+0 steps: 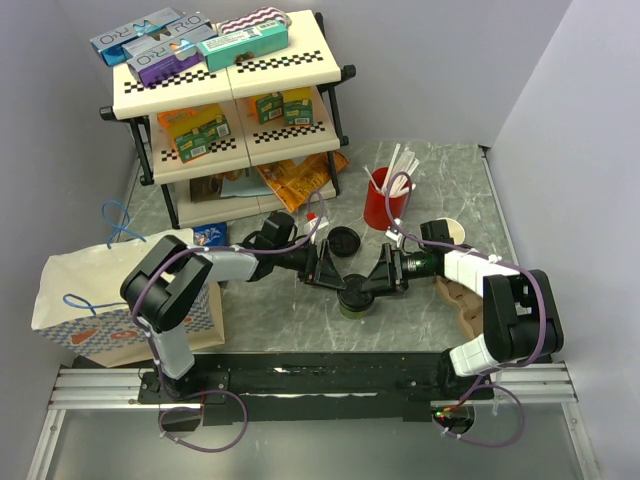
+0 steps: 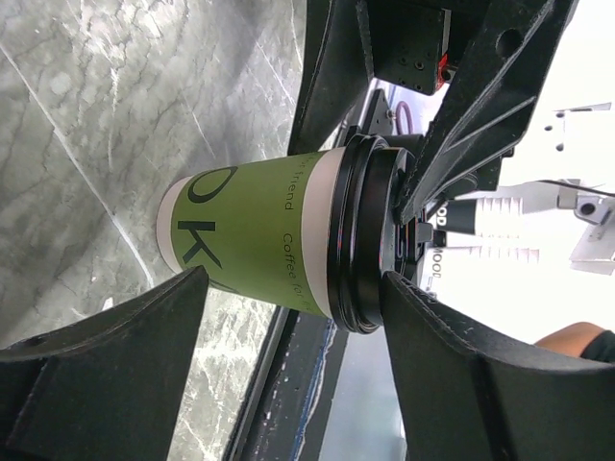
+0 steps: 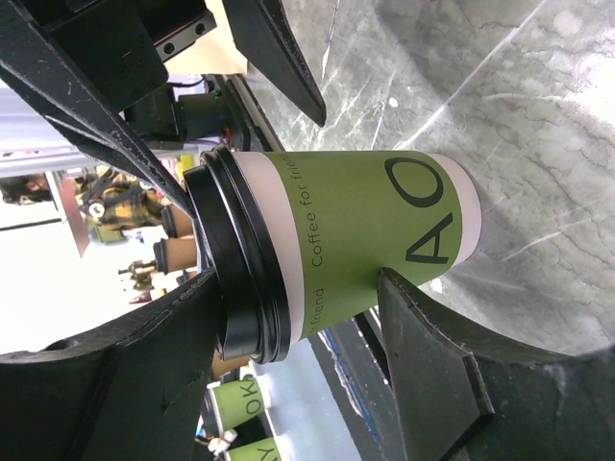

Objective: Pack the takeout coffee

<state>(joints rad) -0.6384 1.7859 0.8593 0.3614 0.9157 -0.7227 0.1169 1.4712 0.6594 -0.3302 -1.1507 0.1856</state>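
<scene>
Green takeout coffee, small print "Coffee for", large "AO"

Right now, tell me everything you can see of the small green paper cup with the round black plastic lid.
The small green paper cup stands upright on the grey marbled table. White bands edge its top and base; dark print includes "Coffee for". The round black plastic lid is seated on its rim. The left gripper and right gripper flank it, jaws apart; whether any finger touches it is unclear.
</scene>
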